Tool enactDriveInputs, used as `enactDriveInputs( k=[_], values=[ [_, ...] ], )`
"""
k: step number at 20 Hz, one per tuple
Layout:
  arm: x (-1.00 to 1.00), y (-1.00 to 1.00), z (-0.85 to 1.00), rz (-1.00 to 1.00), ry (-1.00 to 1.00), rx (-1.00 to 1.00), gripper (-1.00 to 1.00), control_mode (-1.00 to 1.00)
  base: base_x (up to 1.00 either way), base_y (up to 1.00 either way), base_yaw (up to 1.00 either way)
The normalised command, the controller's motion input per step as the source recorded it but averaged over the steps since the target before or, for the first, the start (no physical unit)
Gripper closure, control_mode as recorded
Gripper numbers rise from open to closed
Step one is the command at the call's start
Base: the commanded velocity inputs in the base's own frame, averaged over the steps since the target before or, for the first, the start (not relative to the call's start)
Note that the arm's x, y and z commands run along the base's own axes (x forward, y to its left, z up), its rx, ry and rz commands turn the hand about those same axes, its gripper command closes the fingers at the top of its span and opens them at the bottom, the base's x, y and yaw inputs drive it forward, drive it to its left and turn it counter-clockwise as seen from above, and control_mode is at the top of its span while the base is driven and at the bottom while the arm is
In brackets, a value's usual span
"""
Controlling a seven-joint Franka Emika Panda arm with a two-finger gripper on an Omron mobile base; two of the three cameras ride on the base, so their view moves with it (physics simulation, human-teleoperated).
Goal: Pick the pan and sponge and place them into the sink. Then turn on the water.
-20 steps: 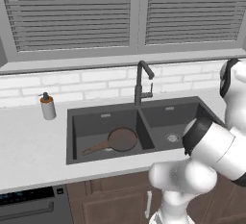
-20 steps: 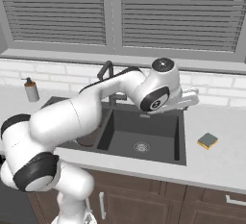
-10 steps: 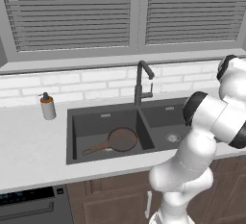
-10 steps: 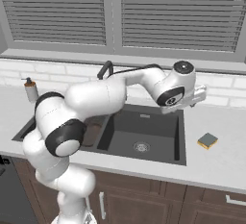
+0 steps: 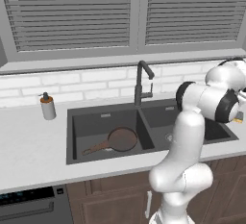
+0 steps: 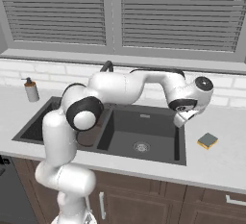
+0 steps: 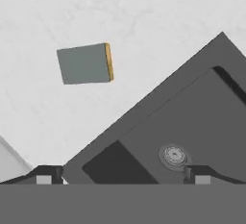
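So the pan (image 5: 122,138) is already lying in the left basin of the sink (image 6: 144,156), handle pointing out toward the front left corner. The sponge (image 6: 207,141) is on the desk (image 6: 226,158) to the right of the sink, near its edge but not touching it, green-grey side up with the yellow layer showing along one side. In the hand view the sponge (image 7: 85,63) lies flat on the pale desk (image 7: 144,21) up and left of the sink (image 7: 149,110) corner, and the round drain (image 7: 173,155) of the right basin is down near the bottom.

The gripper (image 6: 180,119) hangs over the right rim of the sink, between the right basin and the sponge, well above both. Its fingertips (image 7: 44,176) sit wide apart at the bottom of the hand view with nothing between them, so it's open and empty.

Faucet (image 5: 142,81) stands behind the divider, no water coming out. There's a soap bottle (image 5: 47,106) on the desk left of the sink
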Motion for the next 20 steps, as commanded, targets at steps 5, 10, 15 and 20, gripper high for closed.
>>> enactDriveInputs(
  k=[5, 10, 15, 20],
  values=[
    [0.04, -0.57, -0.23, 0.55, 0.09, 0.0, -1.0, -1.0, 0.0, 0.0, 0.0],
    [0.0, -0.33, -0.38, 0.71, 0.18, -0.08, -1.0, -1.0, 0.0, 0.0, 0.0],
    [0.0, -0.01, -0.38, 0.68, 0.19, -0.16, -1.0, -1.0, 0.0, 0.0, 0.0],
    [0.0, 0.11, -0.55, 0.51, 0.01, -0.21, -1.0, -1.0, 0.0, 0.0, 0.0]
  ],
)
